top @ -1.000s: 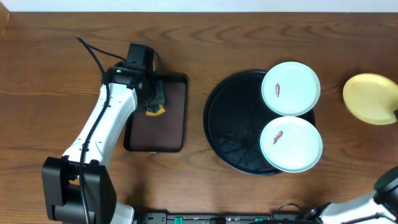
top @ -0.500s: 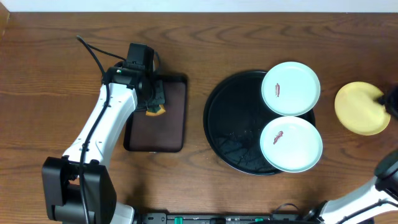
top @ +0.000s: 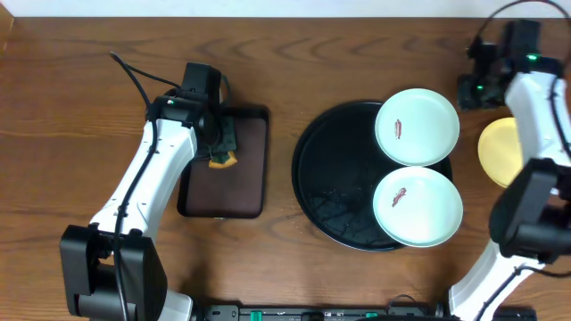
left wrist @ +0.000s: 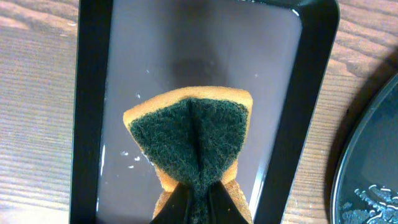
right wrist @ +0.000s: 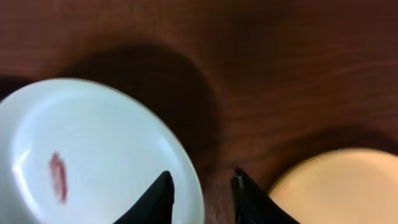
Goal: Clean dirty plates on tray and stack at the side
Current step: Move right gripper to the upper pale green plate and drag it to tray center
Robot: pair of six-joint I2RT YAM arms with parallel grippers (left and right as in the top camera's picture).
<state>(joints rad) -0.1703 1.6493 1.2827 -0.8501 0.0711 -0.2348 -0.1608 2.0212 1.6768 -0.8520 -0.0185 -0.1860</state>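
From overhead we see the large round black tray (top: pixel 335 183) toward the right half of the desk (top: pixel 80 71). Two pale mint-white plates (top: pixel 417 127) (top: pixel 417 207), each with a brown smear, sit on its right side and overhang the rim. A pale yellow plate (top: pixel 498 153) lies on the desk near the right edge, partly behind the right arm, and the right hand (top: pixel 472 90) hangs between it and the far mint plate. Left of centre, the left hand (top: pixel 219 147) is over a rectangular dark brown tray (top: pixel 245 183). In the left wrist view this hand is clamped on a folded yellow sponge (left wrist: pixel 193 134) with a green scouring face. In the right wrist view the right hand's fingers (right wrist: pixel 163 190) stand apart and empty over bare desk.
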